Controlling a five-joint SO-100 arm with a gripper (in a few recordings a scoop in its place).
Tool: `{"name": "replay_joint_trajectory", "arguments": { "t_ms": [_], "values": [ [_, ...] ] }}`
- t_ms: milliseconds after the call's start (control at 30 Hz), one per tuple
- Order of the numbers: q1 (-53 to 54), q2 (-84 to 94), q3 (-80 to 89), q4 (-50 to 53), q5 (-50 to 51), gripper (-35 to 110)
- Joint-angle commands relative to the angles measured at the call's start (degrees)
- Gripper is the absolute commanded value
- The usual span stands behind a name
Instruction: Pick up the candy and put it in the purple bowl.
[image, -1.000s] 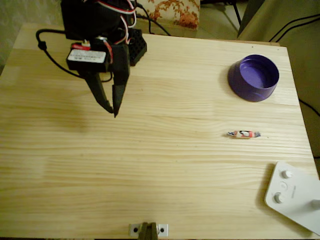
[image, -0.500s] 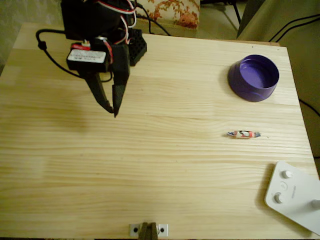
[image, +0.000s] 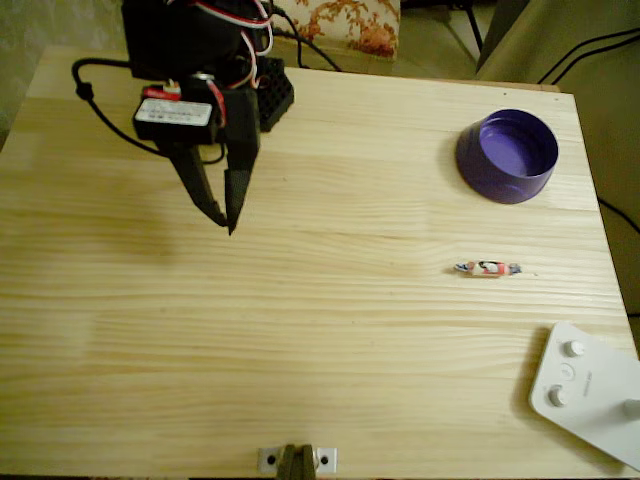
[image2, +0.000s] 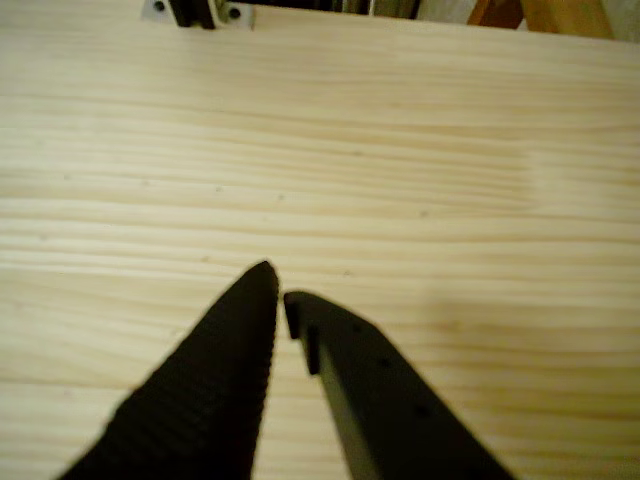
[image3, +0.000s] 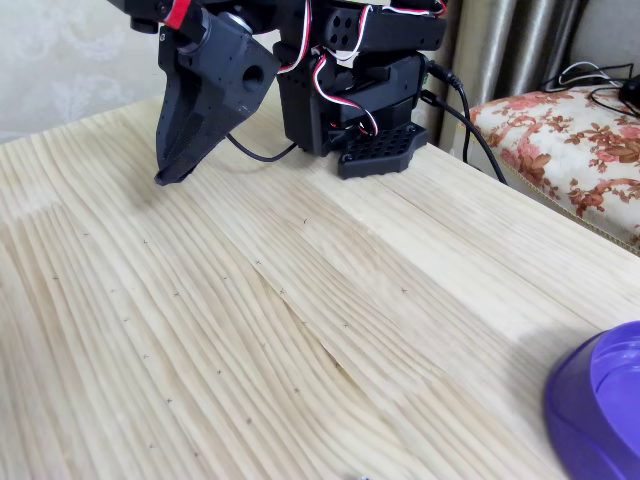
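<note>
The candy (image: 487, 268), a small pinkish-red and white wrapped sweet, lies flat on the wooden table at the right in the overhead view. The purple bowl (image: 507, 155) stands upright behind it near the table's far right edge, with nothing inside; its rim also shows at the lower right of the fixed view (image3: 600, 410). My black gripper (image: 224, 218) hangs over the left part of the table, far from both. Its tips (image2: 277, 288) are nearly touching with nothing between them, and they point down at bare wood (image3: 165, 178).
A white device with round knobs (image: 585, 392) lies at the table's front right corner. A small metal bracket (image: 296, 460) sits at the front edge. The arm's black base (image3: 350, 90) and cables stand at the back left. A floral cushion (image3: 560, 140) lies beyond the table.
</note>
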Motion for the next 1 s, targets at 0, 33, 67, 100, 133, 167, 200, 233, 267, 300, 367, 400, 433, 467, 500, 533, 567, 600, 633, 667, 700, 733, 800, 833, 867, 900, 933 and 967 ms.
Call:
{"name": "replay_joint_trajectory", "arguments": {
  "t_ms": [0,33,67,100,133,167,200,233,267,300,367,400,433,467,500,533,567,600,633,667,700,733,800,833,867,900,933,967],
  "values": [
    [-0.88,3.96,-0.26,-0.53,0.62,0],
    [-0.97,3.96,-0.26,-0.53,0.62,0],
    [-0.97,3.96,-0.26,-0.53,0.62,0],
    [-0.97,3.96,-0.26,-0.53,0.62,0],
    [-0.97,3.96,-0.26,-0.53,0.62,0],
    [-0.97,3.96,-0.26,-0.53,0.62,0],
    [-0.97,3.96,-0.26,-0.53,0.62,0],
    [-0.97,3.96,-0.26,-0.53,0.62,0],
    [-0.97,3.96,-0.26,-0.53,0.62,0],
    [-0.97,3.96,-0.26,-0.53,0.62,0],
    [-0.97,3.96,-0.26,-0.53,0.62,0],
    [-0.97,3.96,-0.26,-0.53,0.62,0],
    [-0.97,3.96,-0.26,-0.53,0.62,0],
    [-0.97,3.96,-0.26,-0.53,0.62,0],
    [-1.05,3.96,-0.26,-0.53,0.62,0],
    [-1.05,3.96,-0.26,-0.53,0.62,0],
    [-1.05,3.96,-0.26,-0.53,0.62,0],
    [-1.05,3.96,-0.26,-0.53,0.62,0],
    [-1.05,3.96,-0.26,-0.53,0.62,0],
    [-1.05,3.96,-0.26,-0.53,0.53,0],
    [-1.14,3.96,-0.26,-0.53,0.09,0],
    [-1.32,3.96,-0.26,-0.62,-0.26,0],
    [-1.85,3.96,-0.26,-0.62,-0.88,0],
    [-2.99,3.96,-0.44,-0.62,-1.76,0],
    [-3.43,3.96,-0.44,-0.70,-2.20,0],
    [-3.60,3.96,-0.35,-0.70,-2.37,0],
    [-4.13,3.96,-0.35,-0.70,-2.46,0],
    [-4.66,3.96,-0.26,-0.70,-2.72,0]
  ]
}}
